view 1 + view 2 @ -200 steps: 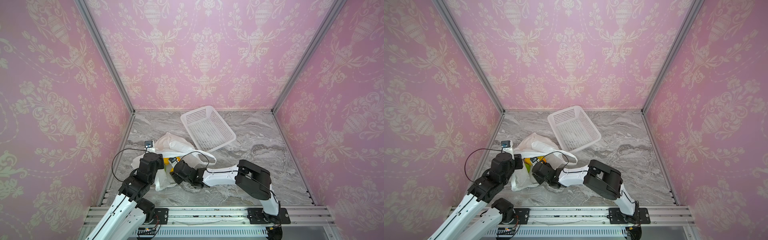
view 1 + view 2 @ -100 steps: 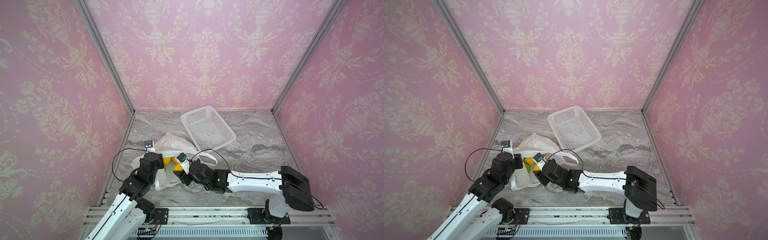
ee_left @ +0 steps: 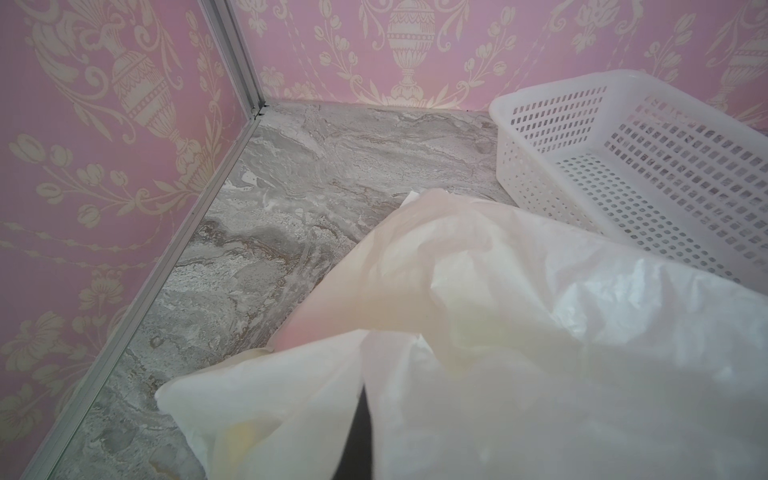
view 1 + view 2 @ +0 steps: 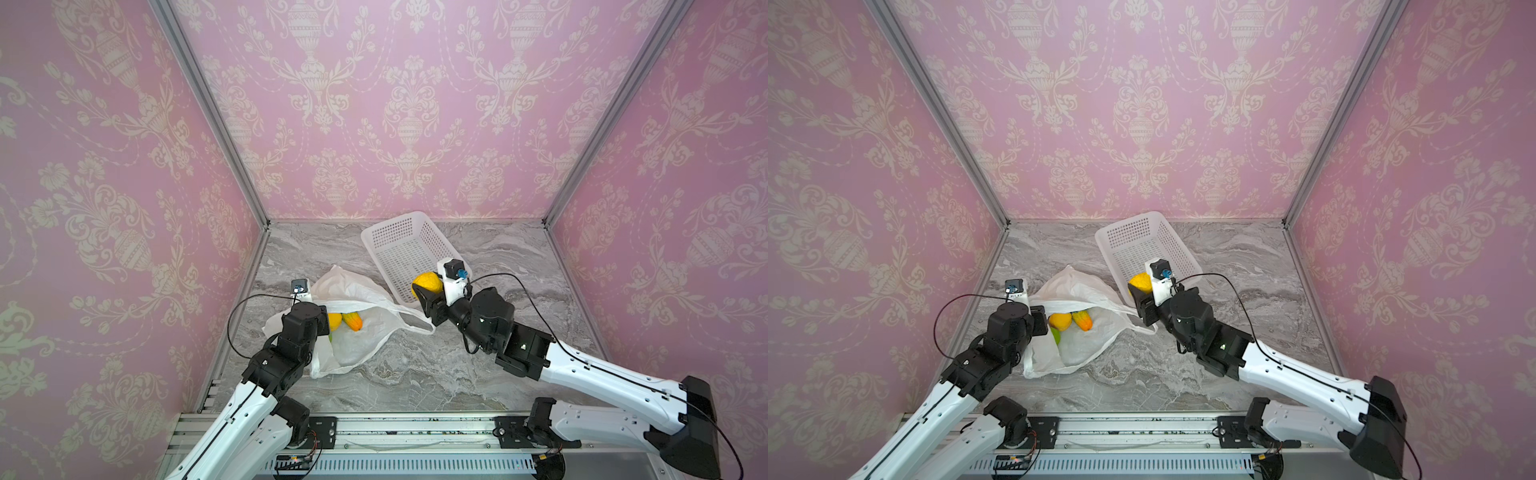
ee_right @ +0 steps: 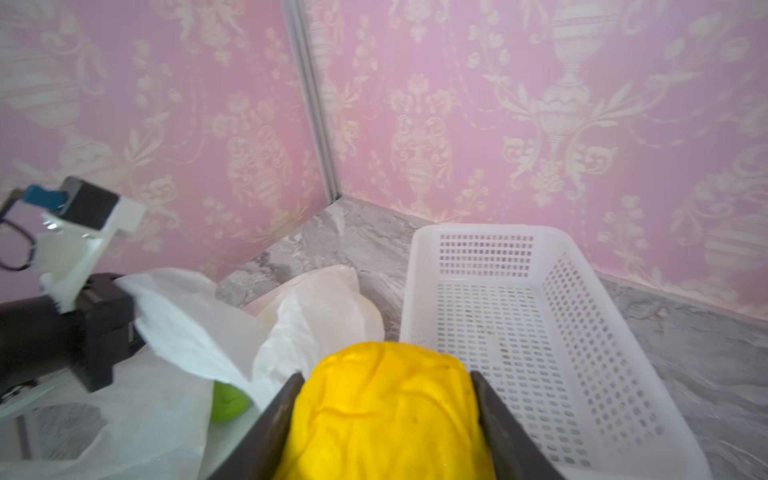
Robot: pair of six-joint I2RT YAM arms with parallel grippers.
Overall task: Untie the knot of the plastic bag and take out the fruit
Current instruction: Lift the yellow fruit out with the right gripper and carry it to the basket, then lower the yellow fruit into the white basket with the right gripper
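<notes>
— Plastic bag: where does it lie?

— On the grey marble table, left of the middle in both top views. It is slumped and crinkled, and its mouth gapes upward. One loop handle trails flat on the table toward the right arm.

— And the left gripper?

— Pressed together on the bag's rim at its left side, holding that edge up. In the left wrist view the white film covers the lower right of the frame. Only a dark sliver of a finger shows between two folds.

— Anything in the bag?

— Through the mouth I see a round orange-yellow piece with an orange piece just beside it. A green piece is half under the film.

— The right gripper?

— Partly spread and clamped around a bumpy yellow fruit. In the right wrist view its dark jaws press on either side of the fruit.

— Where is that fruit?

— Up off the table, at the near end of the white perforated basket, by the corner closest to the bag. I cannot tell whether it is already over the rim. The basket stands at an angle near the back wall, just beside the bag.
</notes>
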